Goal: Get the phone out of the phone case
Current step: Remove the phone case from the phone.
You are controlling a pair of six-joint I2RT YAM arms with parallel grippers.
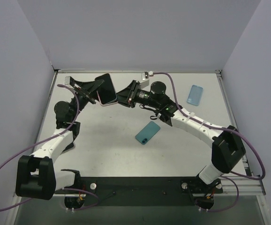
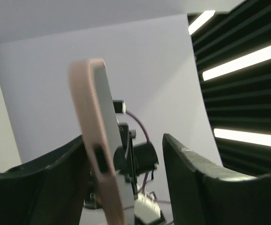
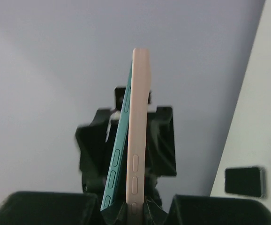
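right wrist view: right gripper [image 3: 134, 212] is clamped tight on the bottom edge of the pink phone case [image 3: 138, 131], which stands edge-on and upright. teal phone [image 3: 118, 159] is peeled out of the case on its 9 o'clock side, top end meeting the case. left wrist view: left gripper [image 2: 124, 143] jaws stand apart, case leaning by the 9 o'clock finger [image 2: 46, 183], clear gap to the other; can't tell if it touches. top view: case is held off the table [image 1: 112, 154] at 11 o'clock, between both grippers. second teal handset [image 1: 147, 132] lies flat near centre, light blue handset [image 1: 195, 94] at 2 o'clock.
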